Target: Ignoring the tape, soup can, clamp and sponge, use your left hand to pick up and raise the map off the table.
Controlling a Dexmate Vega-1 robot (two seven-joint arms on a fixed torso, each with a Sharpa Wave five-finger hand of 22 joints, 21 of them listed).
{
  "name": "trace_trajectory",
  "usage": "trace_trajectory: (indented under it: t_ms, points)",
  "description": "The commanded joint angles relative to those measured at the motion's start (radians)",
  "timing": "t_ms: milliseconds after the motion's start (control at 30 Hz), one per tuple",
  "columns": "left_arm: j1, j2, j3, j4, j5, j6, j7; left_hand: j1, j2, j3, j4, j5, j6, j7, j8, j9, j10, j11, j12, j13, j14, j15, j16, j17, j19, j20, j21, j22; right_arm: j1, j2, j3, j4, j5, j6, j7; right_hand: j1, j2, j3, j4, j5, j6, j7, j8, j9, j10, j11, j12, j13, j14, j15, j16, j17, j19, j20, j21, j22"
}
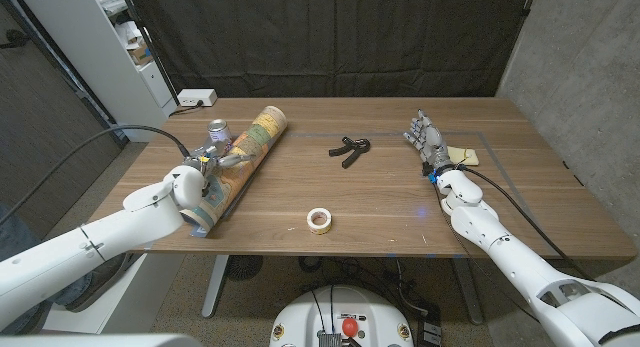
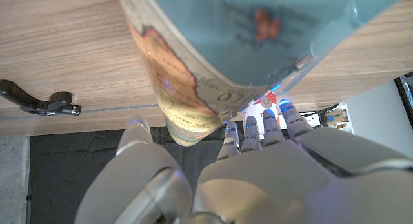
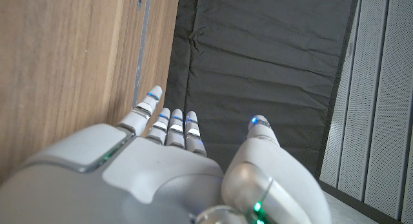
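The map [image 1: 252, 144] is a rolled tube printed in tan and blue. It lies on the wooden table [image 1: 380, 202] at the left, running from the front edge toward the back. My left hand [image 1: 200, 173] is at the roll's near half, its fingers reaching over the tube. In the left wrist view the map [image 2: 213, 50] lies between the thumb and the stretched fingers of my left hand [image 2: 258, 166], which have not closed round it. My right hand [image 1: 428, 142] stands at the right with fingers straight, and my right hand [image 3: 174, 159] holds nothing.
A soup can [image 1: 218, 132] stands just left of the map, close to my left fingers. The black clamp [image 1: 348, 150] lies mid-table, the tape roll [image 1: 319, 219] near the front edge, and the yellow sponge [image 1: 464, 154] beside my right hand. White shelves stand back left.
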Motion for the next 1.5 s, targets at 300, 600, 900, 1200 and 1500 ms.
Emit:
trace_trajectory:
  t_ms: [300,600,900,1200,1500]
  points:
    - [-0.025,-0.015,0.031,0.016,-0.013,0.016,-0.016,0.008,-0.003,-0.008,0.003,0.006,0.002,0.007,0.004,0.005,0.005,0.006,0.005,0.003,0.003,0.003,0.001,0.006,0.012,0.004,0.0,0.003,0.003,0.0,0.002,0.013,0.003,-0.001,0.003,0.004,0.006,-0.002,0.0,-0.004,0.006,-0.001,-0.002,0.003,0.008,0.0,-0.001,0.002,0.009,0.001,0.004,0.002,-0.003,0.003,-0.001,0.003]
    - [-0.043,-0.019,0.047,0.021,-0.014,0.031,-0.033,0.008,-0.001,-0.01,0.003,0.007,0.007,0.01,0.006,0.005,0.006,0.009,0.006,0.003,0.006,0.002,0.001,0.006,0.016,0.004,0.0,0.003,0.01,0.006,0.002,0.031,0.005,0.002,0.009,0.004,0.006,-0.003,-0.001,-0.003,0.006,-0.002,-0.002,0.003,0.009,0.0,0.0,0.002,0.01,0.002,0.004,0.002,-0.003,0.003,-0.001,0.003]
    - [-0.072,-0.025,0.072,0.031,-0.013,0.057,-0.06,0.009,0.002,-0.013,0.004,0.009,0.016,0.014,0.009,0.005,0.013,0.013,0.008,0.003,0.009,0.003,0.001,0.006,0.023,0.004,-0.001,0.003,0.014,0.008,0.001,0.04,0.005,0.002,0.011,0.003,0.006,-0.003,-0.001,-0.003,0.007,-0.002,-0.002,0.003,0.009,0.0,0.0,0.002,0.011,0.002,0.004,0.003,-0.003,0.004,-0.001,0.003]
    - [-0.097,-0.027,0.093,0.05,-0.015,0.047,-0.085,0.011,0.006,-0.015,0.005,0.01,0.02,0.018,0.01,0.005,0.016,0.015,0.009,0.003,0.012,0.003,0.001,0.006,0.027,0.004,-0.001,0.003,0.016,0.012,0.0,0.05,0.006,0.006,0.016,0.003,0.006,-0.004,-0.002,-0.003,0.007,-0.002,-0.002,0.003,0.009,0.0,-0.001,0.002,0.012,0.002,0.004,0.003,-0.003,0.004,-0.001,0.003]
    - [-0.131,-0.032,0.121,0.064,-0.011,0.068,-0.127,0.013,0.008,-0.016,0.005,0.01,0.021,0.018,0.009,0.005,0.016,0.016,0.009,0.003,0.013,0.003,0.001,0.006,0.03,0.004,-0.001,0.003,0.025,0.015,-0.004,0.059,0.005,0.005,0.025,0.003,0.005,-0.004,-0.003,-0.003,0.009,-0.006,-0.002,0.003,0.014,0.001,0.001,0.002,0.015,0.001,0.005,0.002,-0.003,0.006,-0.001,0.003]
